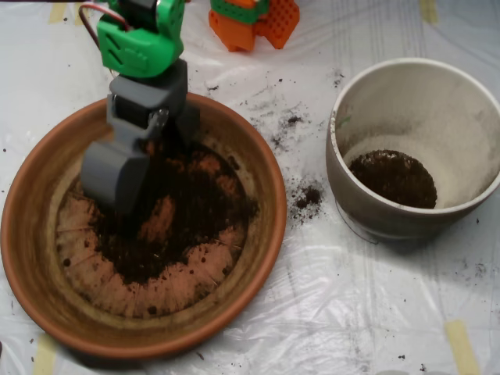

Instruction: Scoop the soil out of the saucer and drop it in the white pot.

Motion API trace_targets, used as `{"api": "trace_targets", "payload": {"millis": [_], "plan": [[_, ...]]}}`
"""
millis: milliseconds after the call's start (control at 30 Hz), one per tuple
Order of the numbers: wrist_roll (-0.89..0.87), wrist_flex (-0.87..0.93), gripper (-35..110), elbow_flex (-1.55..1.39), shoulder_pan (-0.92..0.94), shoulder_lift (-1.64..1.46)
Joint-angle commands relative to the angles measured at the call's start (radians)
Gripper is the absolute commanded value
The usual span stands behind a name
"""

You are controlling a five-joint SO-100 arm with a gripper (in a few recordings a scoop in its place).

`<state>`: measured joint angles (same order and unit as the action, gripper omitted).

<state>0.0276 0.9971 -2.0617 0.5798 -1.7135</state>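
Scoop: the grey clamshell scoop [117, 176] sits low inside the saucer, at the left of the soil patch; its lower end is over the soil; whether its shells are parted or closed I cannot tell from above
Arm: a dark grey block joins the scoop to the green joint housing [144, 35] at the top left; a red wire loops beside the housing
Soil: dark crumbly soil [187, 223] spreads over the middle of the saucer's base, thin enough that orange patches show through; a second dark heap [393, 178] lies at the bottom of the white pot
Saucer: the terracotta saucer [258, 168] fills the left of the view; radial ridges show on its bare base
White pot: the white pot [391, 74] stands at the right, apart from the saucer; its inner wall is dusty
Spill: crumbs [307, 195] lie between saucer and pot
Ground: a clear plastic sheet [367, 312] covers the table
Background: an orange plastic part [254, 19] sits at the top edge
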Motion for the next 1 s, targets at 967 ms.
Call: {"api": "trace_targets", "payload": {"millis": [967], "plan": [[-0.018, -0.006, 12, 0.279, 0.149, 0.285]]}}
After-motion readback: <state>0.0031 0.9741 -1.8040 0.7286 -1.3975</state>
